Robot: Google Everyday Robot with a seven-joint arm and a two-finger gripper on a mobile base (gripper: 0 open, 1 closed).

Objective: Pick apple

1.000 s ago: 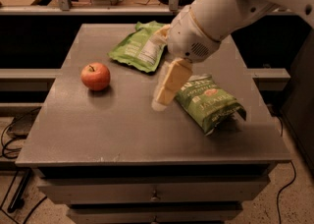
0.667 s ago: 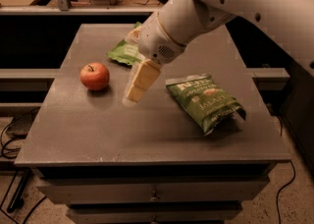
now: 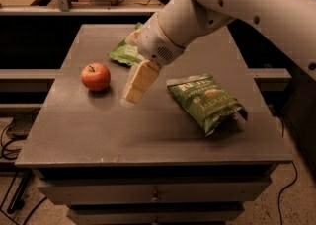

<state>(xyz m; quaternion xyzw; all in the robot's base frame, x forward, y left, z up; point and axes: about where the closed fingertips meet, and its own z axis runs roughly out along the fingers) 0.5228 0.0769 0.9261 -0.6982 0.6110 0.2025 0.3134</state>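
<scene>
A small round red-orange apple (image 3: 96, 76) with a short dark stem sits on the left part of the grey table top (image 3: 98, 125). My gripper (image 3: 132, 96) hangs from the white arm over the table's middle, a little to the right of the apple and apart from it. Its cream-coloured fingers (image 3: 140, 81) point down and to the left. Nothing shows held in it.
A green jalapeño chip bag (image 3: 207, 101) lies right of the gripper. A second green chip bag (image 3: 124, 51) lies at the back, partly hidden behind the arm. Drawers sit below the table's front edge (image 3: 153, 160). Shelving stands behind and cables lie on the floor at the left.
The arm and gripper have swung left across the table, from beside the right chip bag towards the apple. The apple and both bags have not moved.
</scene>
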